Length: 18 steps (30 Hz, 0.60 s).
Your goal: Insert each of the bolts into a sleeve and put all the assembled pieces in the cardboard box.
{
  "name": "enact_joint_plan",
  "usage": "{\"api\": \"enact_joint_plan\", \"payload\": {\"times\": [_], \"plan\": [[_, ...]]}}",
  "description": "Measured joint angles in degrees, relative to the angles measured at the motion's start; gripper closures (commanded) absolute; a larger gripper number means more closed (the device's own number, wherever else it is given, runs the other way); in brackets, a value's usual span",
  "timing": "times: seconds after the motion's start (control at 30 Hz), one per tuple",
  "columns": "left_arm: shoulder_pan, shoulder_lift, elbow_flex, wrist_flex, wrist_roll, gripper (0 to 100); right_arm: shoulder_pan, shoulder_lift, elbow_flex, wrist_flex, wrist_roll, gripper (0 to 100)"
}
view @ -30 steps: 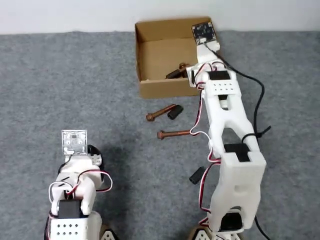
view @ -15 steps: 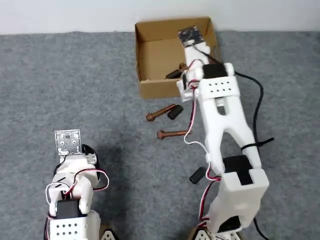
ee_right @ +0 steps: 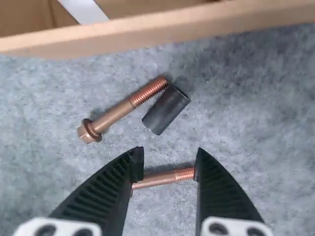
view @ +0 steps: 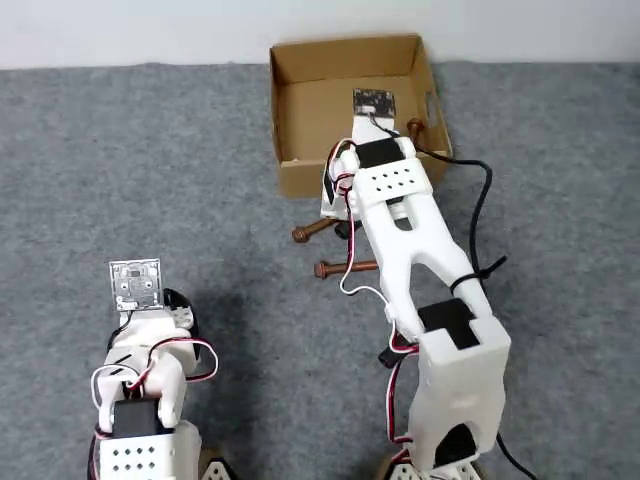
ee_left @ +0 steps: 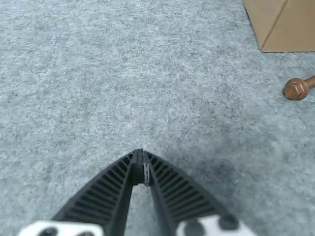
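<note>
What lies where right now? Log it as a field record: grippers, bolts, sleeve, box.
left gripper: shut, empty, over bare carpet
right gripper: open, fingers either side of the near bolt; contact unclear
far bolt: lying on the carpet, not inserted
sleeve: lying beside the far bolt's threaded end
cardboard box: open; a copper piece inside, partly hidden by the arm
</note>
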Motion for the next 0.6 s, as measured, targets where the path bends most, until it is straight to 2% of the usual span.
{"api": "enact_joint_plan", "payload": {"times": [0.4,0.6], "plan": [[0.00,0.00,0.00,0.00,0.00,100,-0.09,5.63,0.00,-10.55,-0.44,87.6],[0.00,0.00,0.00,0.00,0.00,100,0.26,10.02,-0.09,-11.25,-0.44,87.9]]}}
